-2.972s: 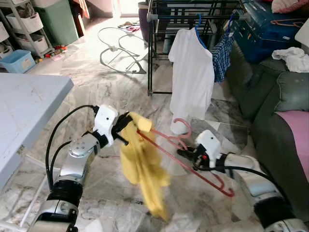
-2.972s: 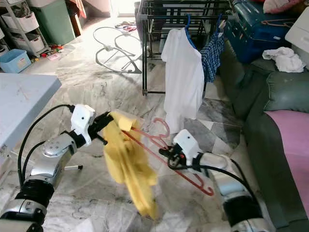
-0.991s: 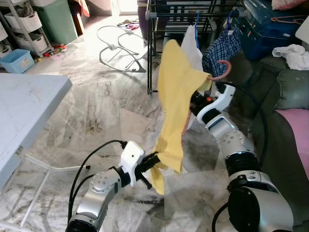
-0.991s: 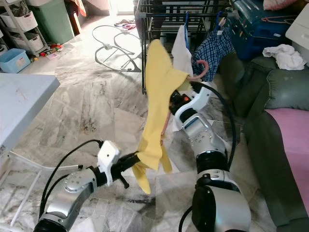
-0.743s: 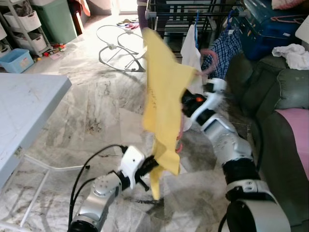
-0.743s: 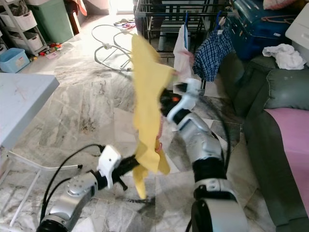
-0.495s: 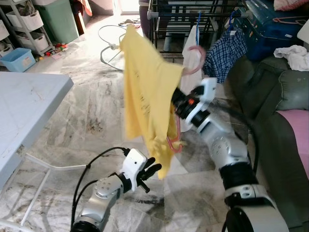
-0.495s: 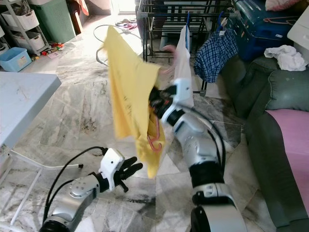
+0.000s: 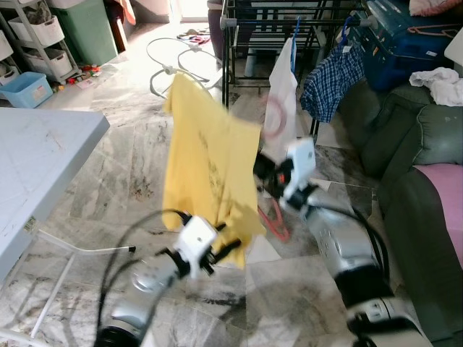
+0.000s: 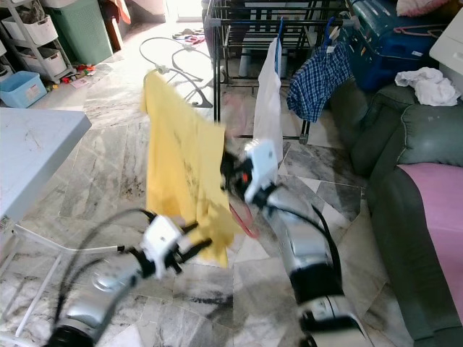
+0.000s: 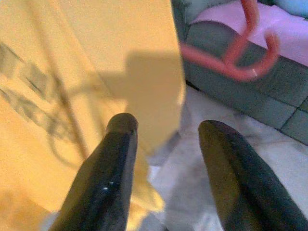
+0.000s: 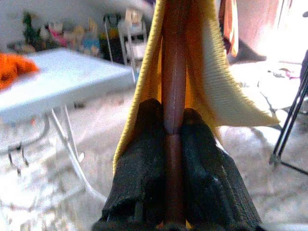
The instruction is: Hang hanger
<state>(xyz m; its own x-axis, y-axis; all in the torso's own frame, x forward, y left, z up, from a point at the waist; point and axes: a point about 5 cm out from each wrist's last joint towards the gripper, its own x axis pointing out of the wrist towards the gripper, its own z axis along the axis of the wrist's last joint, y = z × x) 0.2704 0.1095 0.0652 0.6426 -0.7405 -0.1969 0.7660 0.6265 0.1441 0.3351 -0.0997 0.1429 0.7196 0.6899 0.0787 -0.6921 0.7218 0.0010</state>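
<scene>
Yellow shirt point(image 9: 202, 173) on pink hanger point(image 9: 273, 210), held aloft before black drying rack point(image 9: 239, 43).
Right gripper point(image 12: 166, 125): fingers clamped on hanger's bar. Left gripper point(image 11: 166, 144): fingers apart at shirt's lower hem.

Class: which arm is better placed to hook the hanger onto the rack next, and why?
Right. The right gripper is shut on the hanger carrying the yellow shirt, nearer the rack. The left gripper is open at the shirt's hem.
</scene>
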